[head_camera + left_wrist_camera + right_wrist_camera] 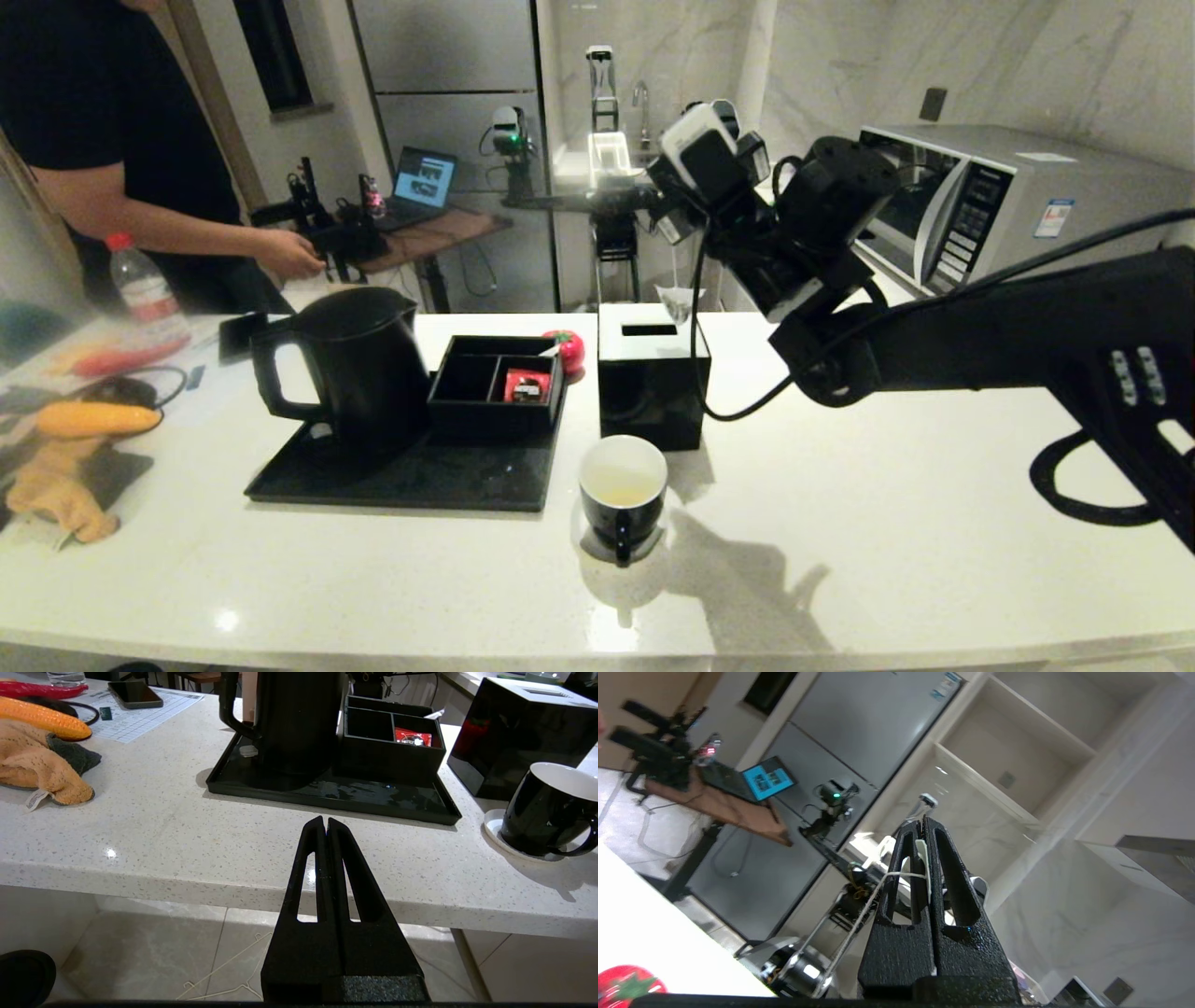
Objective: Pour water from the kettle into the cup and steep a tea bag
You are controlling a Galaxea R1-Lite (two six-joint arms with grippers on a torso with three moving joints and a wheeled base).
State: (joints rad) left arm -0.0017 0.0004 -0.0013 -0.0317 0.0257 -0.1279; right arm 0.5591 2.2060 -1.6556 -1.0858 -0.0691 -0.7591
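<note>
Your right end effector [923, 823] is raised well above the counter [840, 560], behind the black tissue box [652, 378], and its fingers are pressed together on the tea bag's string and small paper tag. It grips the string rather than the pouch, so the tea bag [676, 302] hangs free below it, just over the back of the tissue box, and I judge it can be lowered without the fingers going near the liquid.

The cup [623, 490] stands on a small coaster in front of the tissue box, handle towards you, with pale yellowish water [621, 485] already in it. So pouring looks done, and the bag must next come forward and down over the cup.

The kettle [350, 364] sits back on the black tray [401, 481], beside the compartment box [497, 385] holding a red packet [527, 385].

Your left end effector [325, 828] is parked before the counter edge, fingers fully together and holding nothing.
</note>
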